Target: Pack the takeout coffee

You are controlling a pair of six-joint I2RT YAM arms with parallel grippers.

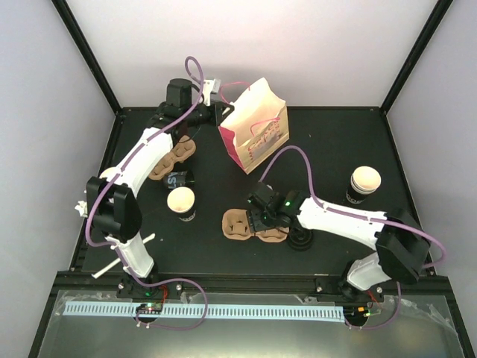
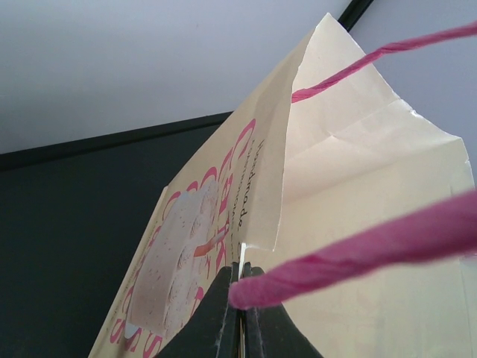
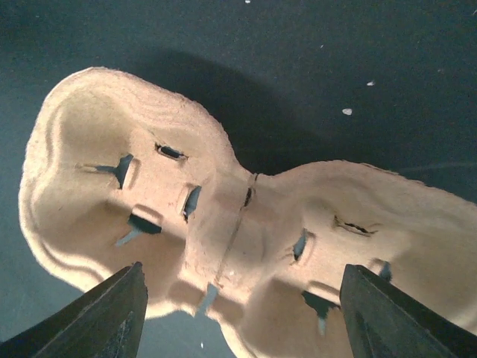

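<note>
Right gripper (image 3: 242,272) hangs with fingers wide open and empty just above the brown tray (image 3: 223,216) — one coffee cup (image 1: 181,201) stands near the tray's left end, another cup (image 1: 365,181) well off its right — while the left gripper (image 2: 240,313) pinches the paper bag (image 2: 350,224) tight.

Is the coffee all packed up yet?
Not yet. Done: nothing, the brown tray is empty. In hand: the left gripper pinches the edge of the paper bag; the right gripper hangs open over the tray. Left: the middle cup and the right cup stand on the table, outside it.
</note>
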